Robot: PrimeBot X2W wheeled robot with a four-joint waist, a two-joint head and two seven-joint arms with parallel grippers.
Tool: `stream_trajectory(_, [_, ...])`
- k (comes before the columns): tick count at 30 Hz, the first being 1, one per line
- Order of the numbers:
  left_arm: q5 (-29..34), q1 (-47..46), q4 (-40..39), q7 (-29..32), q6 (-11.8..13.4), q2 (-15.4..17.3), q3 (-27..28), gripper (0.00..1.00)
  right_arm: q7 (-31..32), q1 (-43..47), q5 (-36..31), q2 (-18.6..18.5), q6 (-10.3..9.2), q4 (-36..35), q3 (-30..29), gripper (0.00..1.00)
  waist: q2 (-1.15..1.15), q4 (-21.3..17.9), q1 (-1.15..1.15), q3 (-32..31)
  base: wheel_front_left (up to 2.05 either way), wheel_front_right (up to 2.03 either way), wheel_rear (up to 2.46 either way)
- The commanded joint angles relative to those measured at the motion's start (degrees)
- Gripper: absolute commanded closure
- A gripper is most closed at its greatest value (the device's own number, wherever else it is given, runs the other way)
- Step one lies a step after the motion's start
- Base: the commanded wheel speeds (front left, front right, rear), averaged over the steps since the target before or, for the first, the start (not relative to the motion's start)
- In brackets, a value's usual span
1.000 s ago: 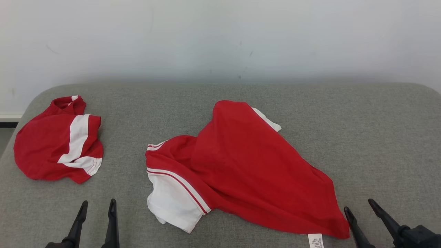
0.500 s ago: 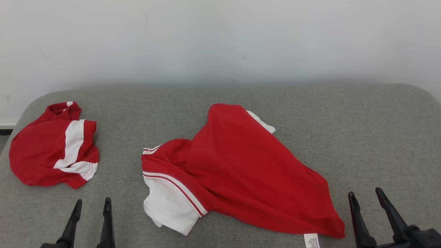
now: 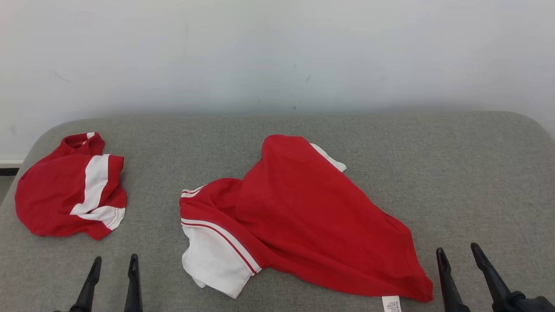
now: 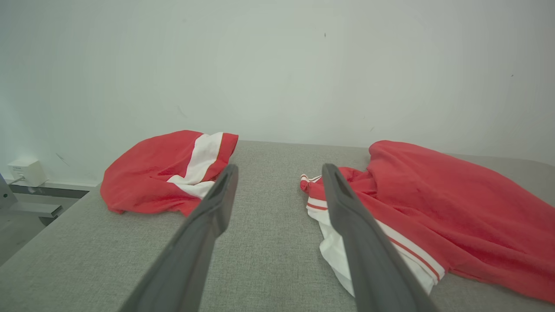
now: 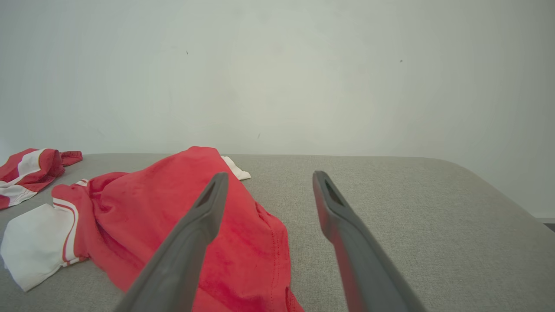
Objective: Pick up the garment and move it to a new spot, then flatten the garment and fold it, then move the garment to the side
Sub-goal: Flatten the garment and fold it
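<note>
The garment [image 3: 303,216], a red shirt with white striped sleeves, lies crumpled in the middle of the grey padded table [image 3: 455,164]. A white label sticks out at its near right corner. My left gripper [image 3: 115,260] is open at the near left, a short way left of the white sleeve, with nothing between its fingers. My right gripper [image 3: 457,249] is open just right of the garment's near corner, not touching it. In the left wrist view the left gripper [image 4: 279,169] points between the two cloths, with the garment [image 4: 455,203] to its right. The right gripper [image 5: 271,175] hangs just past the garment's [image 5: 173,203] right edge.
A second red and white cloth bundle [image 3: 69,190] sits near the table's far left edge, also in the left wrist view [image 4: 164,169]. A pale wall stands right behind the table. A small white box [image 4: 26,171] is on the wall past the left edge.
The head view has shifted slightly, so everything sits a little lower. The right gripper's fingers have turned a bit more upright. Both garments lie as before.
</note>
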Motion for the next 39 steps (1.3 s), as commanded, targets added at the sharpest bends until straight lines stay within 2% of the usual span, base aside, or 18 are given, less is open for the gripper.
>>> stream_trajectory(1, [0.5,0.8,0.0,-0.2,0.1,0.2,0.3,0.00,0.0,0.7,-0.6,0.0,-0.13,-0.1,-0.3,0.00,0.00,0.0,0.00,-0.1,0.00,0.00,0.00])
stream_trajectory(19, [0.6,1.2,-0.2,-0.2,0.1,0.8,0.1,0.00,0.0,1.8,-0.7,0.9,-0.13,0.5,-1.1,0.00,0.00,-0.3,0.00,0.0,0.00,0.00,0.00])
stream_trajectory(28, [-1.7,-2.7,3.3,-0.2,0.1,3.5,-6.2,0.00,0.0,0.7,-1.1,-0.6,-0.13,3.1,0.0,0.00,0.00,-2.0,0.00,1.8,0.00,0.00,0.00])
stream_trajectory(39, [-6.6,-11.4,15.9,-0.2,0.1,9.4,-16.7,0.00,0.0,-2.5,-2.4,-1.8,-0.13,11.4,2.6,0.00,0.00,-3.2,0.00,7.5,0.00,0.00,0.00])
